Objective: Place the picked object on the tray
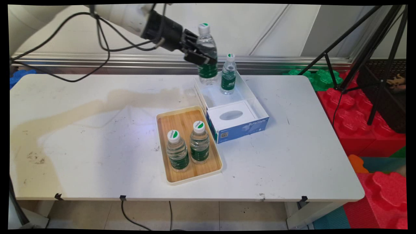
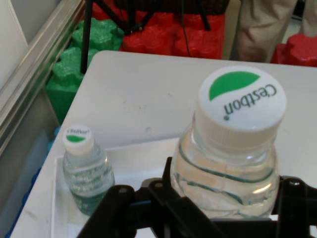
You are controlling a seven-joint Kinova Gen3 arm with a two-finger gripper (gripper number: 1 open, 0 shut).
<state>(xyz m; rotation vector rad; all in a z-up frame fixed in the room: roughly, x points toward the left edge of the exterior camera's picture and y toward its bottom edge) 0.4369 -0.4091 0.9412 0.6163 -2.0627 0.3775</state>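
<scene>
The hand (image 1: 199,54) is clamped on a water bottle (image 1: 207,45), its black fingers (image 1: 197,58) pressing the clear body from either side, just above the green label. The bottle is upright and lifted clear of the worktop (image 1: 97,136), hanging over the far left corner of a white box (image 1: 256,107). It is clear plastic, ribbed at the shoulder, with water inside, a dark green label round its lower half and a white cap marked with a green leaf shape and the word C'estbon, read in the hand view (image 2: 241,101). A second bottle (image 1: 228,74) of the same kind stands upright inside the box's far end, just beside the held one. A blue and white tissue box (image 1: 237,125) fills the near end of that white box. Nearer the camera, touching or just beside the tissue box, a wooden tray (image 1: 177,118) carries two more such bottles (image 1: 177,150) (image 1: 199,142) standing side by side
</scene>
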